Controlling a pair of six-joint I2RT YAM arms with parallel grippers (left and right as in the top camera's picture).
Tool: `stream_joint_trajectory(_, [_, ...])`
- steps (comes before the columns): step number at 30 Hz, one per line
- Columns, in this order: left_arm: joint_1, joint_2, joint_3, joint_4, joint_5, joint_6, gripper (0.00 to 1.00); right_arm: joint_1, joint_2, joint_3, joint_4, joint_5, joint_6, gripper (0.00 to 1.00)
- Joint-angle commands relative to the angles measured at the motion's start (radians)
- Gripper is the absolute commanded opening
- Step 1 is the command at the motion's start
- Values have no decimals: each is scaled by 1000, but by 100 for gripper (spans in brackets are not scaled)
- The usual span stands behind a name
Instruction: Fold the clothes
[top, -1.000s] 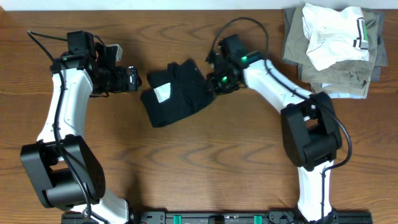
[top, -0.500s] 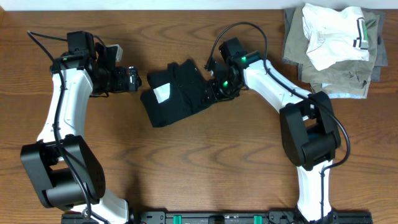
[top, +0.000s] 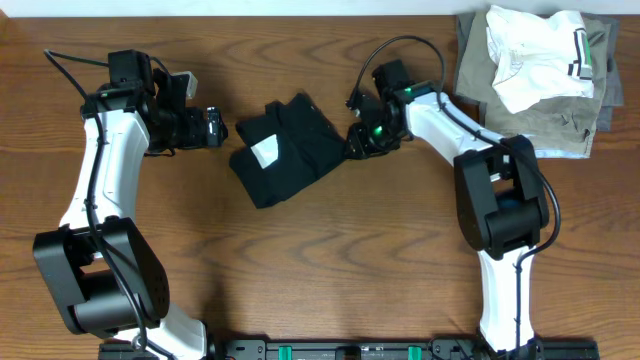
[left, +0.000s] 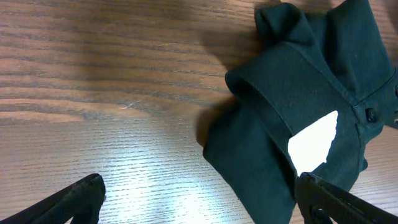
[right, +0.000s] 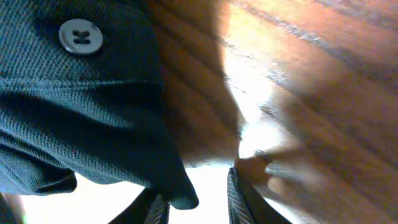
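Table: a brown wood-grain table (top: 330, 260) fills the overhead view.
Stack: a stack of olive and grey folded garments (top: 520, 125) lies at 2 o'clock on the table. A white folded garment with striped trim (top: 535, 55) lies on top. Both are well apart from the work.
Task cloth: the black soft fabric garment (top: 285, 150) lies bunched and part-folded just above the table's centre, towards 12 o'clock. Its long axis runs roughly from 8 to 2 o'clock.
Right claw: the right gripper (top: 357, 140) is at the black garment's 3 o'clock edge, touching it. In the wrist view the fingers (right: 155, 210) stand close together with a lip of cloth hanging between them. I cannot tell if they bite it.
Left claw: the left gripper (top: 215, 127) is spread wide and holds nothing. A strip of bare wood lies between it and the cloth.
Deciding relation: the black garment lies at 9 o'clock from the right gripper and about 4 o'clock from the left gripper. The right arm is nearer, so the next pull or fold probably starts from that edge.
Patch: a white patch (left: 314, 140) sits on the upper face, towards the 8 o'clock end.
Button: a dark round button (right: 81, 35) shows near the right gripper.
Hidden: sleeves, hem and collar are lost in the folds. The right wrist view is blurred and glared, and both wrist views cut the black garment off.
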Motion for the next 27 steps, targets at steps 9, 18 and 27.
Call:
stream_joint_trajectory(9, [4, 11, -6, -4, 6, -13, 98, -5, 3, 3, 64, -110, -92, 20])
stream_joint_trajectory(18, [4, 11, -6, -4, 6, -13, 98, -22, 3, 3, 139, -95, -91, 1])
stream_joint_trajectory(27, [4, 11, -6, 4, 6, -13, 98, -132, 3, 8, 286, 50, -92, 1])
